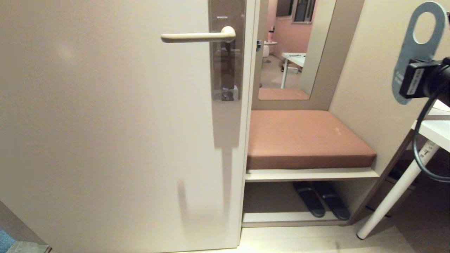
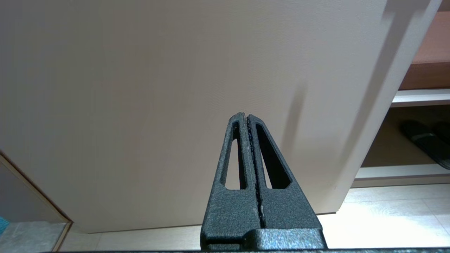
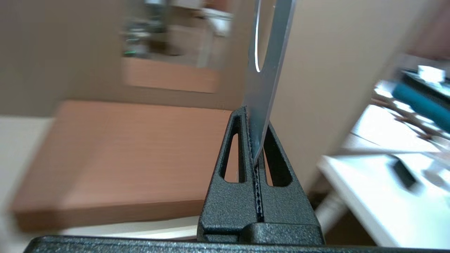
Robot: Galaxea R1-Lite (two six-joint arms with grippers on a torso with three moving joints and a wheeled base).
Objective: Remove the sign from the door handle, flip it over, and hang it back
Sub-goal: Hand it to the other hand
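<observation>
The sign point(image 1: 407, 52) is off the door and stands upright at the far right of the head view, blue face showing, hole at the top. My right gripper point(image 3: 254, 121) is shut on its lower end; in the right wrist view the sign point(image 3: 269, 70) rises edge-on from between the fingers. The cream door handle point(image 1: 197, 36) is bare, sticking out leftward from its brownish-grey backplate point(image 1: 226, 70), well left of the sign. My left gripper point(image 2: 247, 116) hangs low in front of the door point(image 2: 158, 88), shut with nothing in it.
Right of the door's edge is a bench with a brown cushion point(image 1: 306, 137), dark slippers point(image 1: 321, 202) beneath it and a mirror point(image 1: 291, 49) above. A white table point(image 1: 436, 131) with a slanted leg point(image 1: 397, 189) stands under my right arm.
</observation>
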